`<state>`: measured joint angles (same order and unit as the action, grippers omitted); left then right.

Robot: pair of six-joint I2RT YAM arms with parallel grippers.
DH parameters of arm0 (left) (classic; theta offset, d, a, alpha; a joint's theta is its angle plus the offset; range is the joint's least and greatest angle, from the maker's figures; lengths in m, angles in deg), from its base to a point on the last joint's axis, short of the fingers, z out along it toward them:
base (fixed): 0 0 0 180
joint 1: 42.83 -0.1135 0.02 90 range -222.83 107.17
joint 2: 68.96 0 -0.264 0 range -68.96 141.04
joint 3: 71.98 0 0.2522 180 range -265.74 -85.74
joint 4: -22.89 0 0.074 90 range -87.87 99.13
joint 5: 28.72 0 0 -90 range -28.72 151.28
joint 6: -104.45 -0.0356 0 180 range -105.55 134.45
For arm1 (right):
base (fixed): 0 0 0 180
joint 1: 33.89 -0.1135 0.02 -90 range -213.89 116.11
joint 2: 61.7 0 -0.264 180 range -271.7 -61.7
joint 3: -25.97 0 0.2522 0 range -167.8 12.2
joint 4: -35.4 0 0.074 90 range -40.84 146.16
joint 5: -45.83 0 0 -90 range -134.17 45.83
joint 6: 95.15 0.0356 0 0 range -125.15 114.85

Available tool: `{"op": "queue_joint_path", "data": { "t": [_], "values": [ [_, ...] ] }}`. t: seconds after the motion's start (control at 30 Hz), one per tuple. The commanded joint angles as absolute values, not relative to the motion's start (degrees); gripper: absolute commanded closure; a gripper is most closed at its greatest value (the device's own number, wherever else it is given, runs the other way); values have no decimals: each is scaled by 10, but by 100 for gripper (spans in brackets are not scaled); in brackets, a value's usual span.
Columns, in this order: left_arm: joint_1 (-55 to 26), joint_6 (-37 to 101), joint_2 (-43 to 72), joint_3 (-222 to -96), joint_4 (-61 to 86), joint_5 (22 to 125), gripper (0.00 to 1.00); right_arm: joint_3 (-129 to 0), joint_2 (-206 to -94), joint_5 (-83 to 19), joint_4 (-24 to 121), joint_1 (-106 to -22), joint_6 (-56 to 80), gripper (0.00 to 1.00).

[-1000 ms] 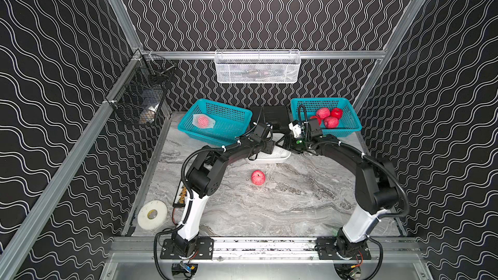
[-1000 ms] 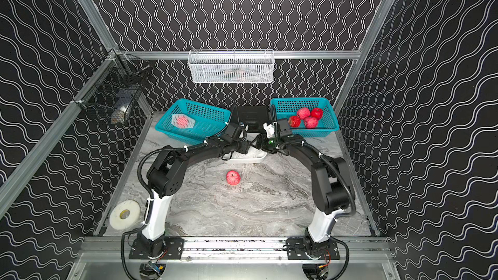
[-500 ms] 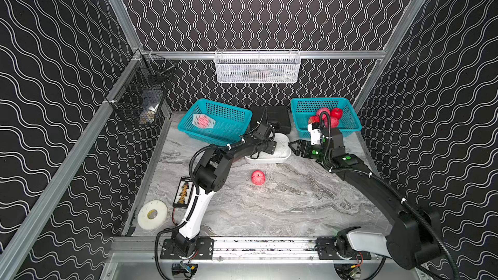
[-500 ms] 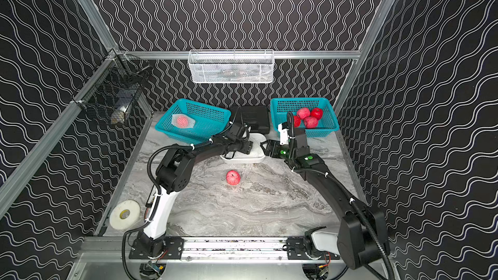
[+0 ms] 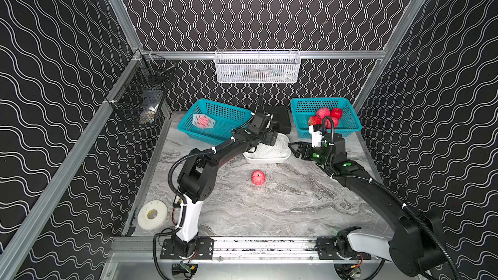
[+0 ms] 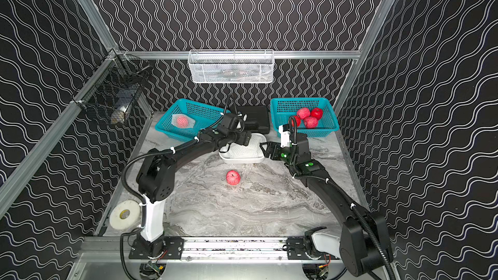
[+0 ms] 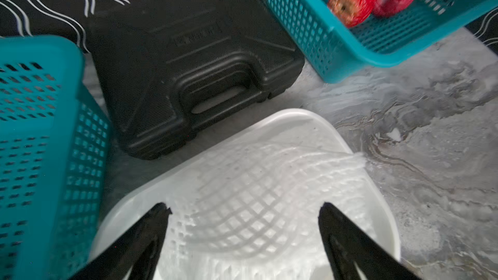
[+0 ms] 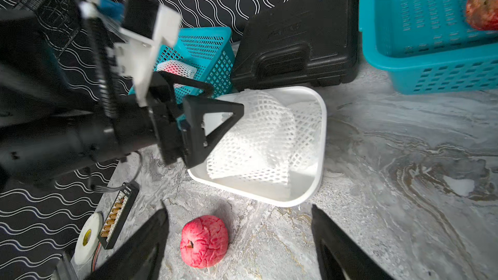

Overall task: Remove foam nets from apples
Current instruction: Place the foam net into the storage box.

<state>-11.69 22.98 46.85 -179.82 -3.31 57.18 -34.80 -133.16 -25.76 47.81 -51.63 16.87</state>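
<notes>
Bright even light, blurred wrist views
We see the foam net (image 7: 256, 197) between the left fingers (image 7: 140, 243) motion-blurred, apples (image 7: 353, 1) beyond them smeared, a soft shadow beside the apple (image 8: 204, 241) between the right fingers (image 8: 140, 246).

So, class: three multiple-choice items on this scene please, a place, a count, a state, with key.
1. Where is the loose bare apple? A in the wire basket; B on the table before the white tub; C in the tub.
2. How many apples are visibly netted? A none; B three; C one.
3. The left gripper is: A open; B shut on an apple; C shut on a net.
Key: B, it lies on marble; C, only the netted apple, alone in its teal basket; A, fingers wide apart over the tub.
</notes>
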Motion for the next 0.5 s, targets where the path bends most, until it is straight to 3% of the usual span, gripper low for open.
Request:
{"op": "queue_joint_path", "data": {
  "t": [0.0,0.1,0.23,0.47],
  "values": [
    [-117,214,438,-1783,-41,569,5,-349,-1333,-242,450,-518,178,16],
    [-117,221,398,-1746,-41,569,4,-337,-1326,-228,437,-518,173,16],
    [-117,250,272,-1589,36,562,1,-333,-1338,-192,448,-539,147,16],
    [-112,344,35,-1306,51,555,1,-318,-1394,-276,461,-696,87,8]
  ]
}}
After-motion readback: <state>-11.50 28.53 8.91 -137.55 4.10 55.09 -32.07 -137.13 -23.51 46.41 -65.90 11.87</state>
